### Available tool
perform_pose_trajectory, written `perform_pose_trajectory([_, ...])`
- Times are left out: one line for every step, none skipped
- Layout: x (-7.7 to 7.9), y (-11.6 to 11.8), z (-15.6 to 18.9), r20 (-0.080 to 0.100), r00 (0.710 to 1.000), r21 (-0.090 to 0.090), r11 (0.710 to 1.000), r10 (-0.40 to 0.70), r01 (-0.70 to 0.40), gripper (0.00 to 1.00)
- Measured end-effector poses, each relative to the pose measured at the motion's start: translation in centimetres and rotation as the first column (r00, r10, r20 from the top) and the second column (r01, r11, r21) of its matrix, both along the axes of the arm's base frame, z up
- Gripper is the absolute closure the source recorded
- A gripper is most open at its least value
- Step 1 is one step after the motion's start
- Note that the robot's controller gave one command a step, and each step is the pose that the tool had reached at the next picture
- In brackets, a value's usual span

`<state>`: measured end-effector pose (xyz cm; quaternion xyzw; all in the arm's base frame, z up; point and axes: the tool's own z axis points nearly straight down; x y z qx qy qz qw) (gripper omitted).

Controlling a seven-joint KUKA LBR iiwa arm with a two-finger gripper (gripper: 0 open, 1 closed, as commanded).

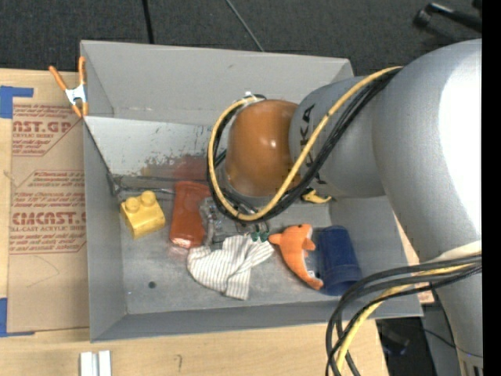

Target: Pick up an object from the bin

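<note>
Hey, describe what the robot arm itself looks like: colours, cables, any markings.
The arm is thick, rounded and silver-grey. A glossy orange dome cover sits at its wrist. Yellow and black cables loop round that cover and trail along the arm. Dark lettering near the wrist is partly hidden by them.

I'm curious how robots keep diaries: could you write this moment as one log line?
gripper: in grey metal bin, beside red-orange rectangular block and crumpled white striped cloth | grasp: unclear | yellow plastic toy brick: apart, left
</note>
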<state>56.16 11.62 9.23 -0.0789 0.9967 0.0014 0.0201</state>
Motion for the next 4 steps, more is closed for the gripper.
perform_pose_trajectory([-1.1, 0.3, 3.3, -0.039, 0.999, -0.006, 1.000, 0.023, -0.023, 1.00])
perform_pose_trajectory([0.5, -1.0, 9.9, -0.041, 0.999, -0.006, 1.000, 0.029, -0.029, 1.00])
perform_pose_trajectory([-2.6, 1.3, 8.3, -0.038, 0.997, -0.004, 0.997, 0.072, -0.073, 0.00])
perform_pose_trajectory([-2.8, 1.5, 8.1, -0.039, 0.996, -0.004, 0.997, 0.074, -0.074, 0.00])
